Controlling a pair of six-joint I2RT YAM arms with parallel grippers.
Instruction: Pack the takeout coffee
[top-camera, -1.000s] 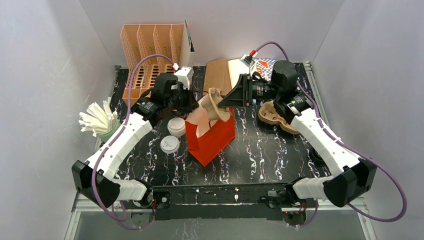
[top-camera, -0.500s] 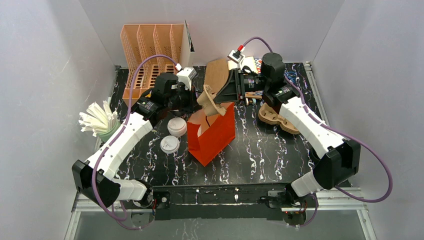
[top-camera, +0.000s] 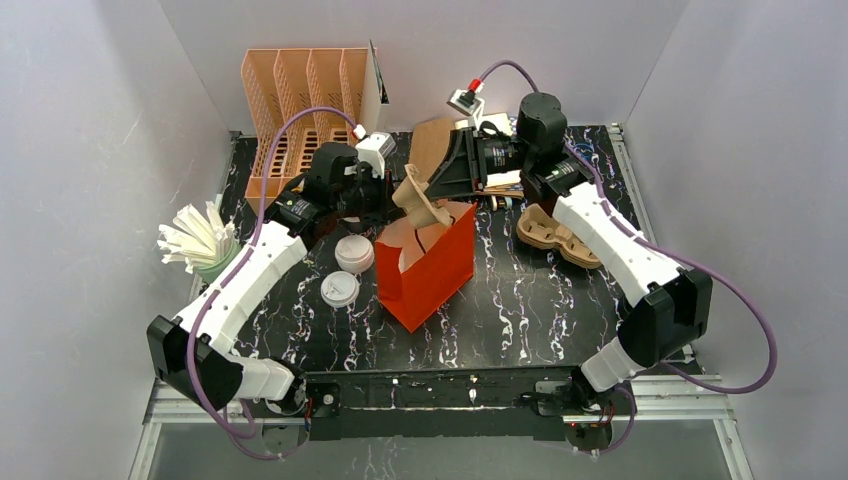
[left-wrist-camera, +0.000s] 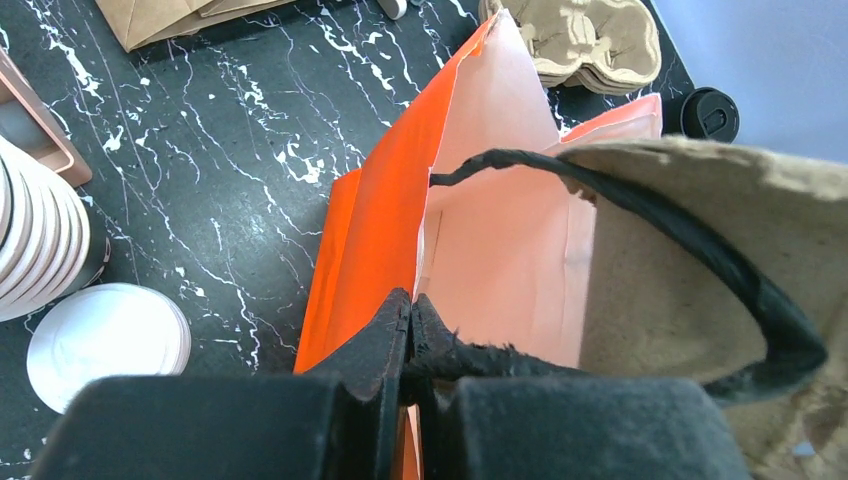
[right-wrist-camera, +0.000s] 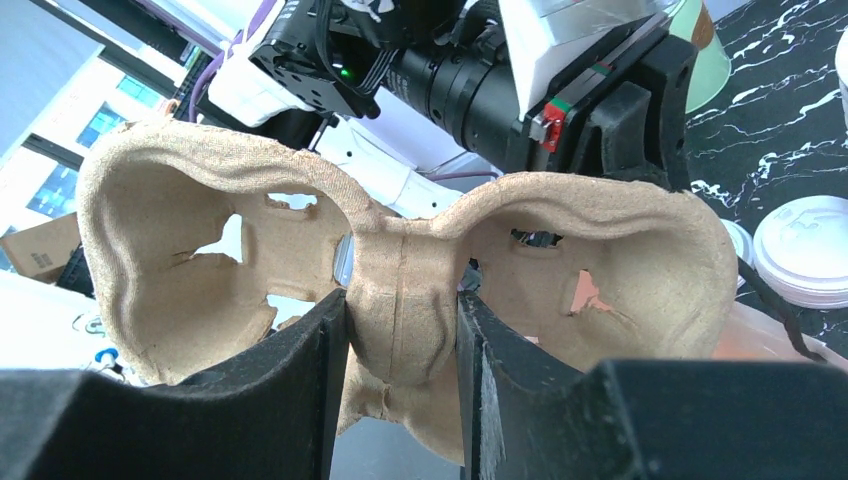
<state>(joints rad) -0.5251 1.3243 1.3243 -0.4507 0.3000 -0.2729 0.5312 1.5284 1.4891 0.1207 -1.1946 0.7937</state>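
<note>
The left gripper (left-wrist-camera: 410, 315) pinches the rim of the orange bag (top-camera: 435, 270) while the right gripper (right-wrist-camera: 400, 340) clasps a pulp cup carrier (right-wrist-camera: 640, 260) above its mouth.

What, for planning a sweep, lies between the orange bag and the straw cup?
Top view: the stack of white cups and the left arm; the loose white lid lies slightly nearer.

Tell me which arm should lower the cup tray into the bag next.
Right. The right tool grips the cup tray just above the orange bag; the left tool is pinching the bag's rim, likely holding it open.
</note>
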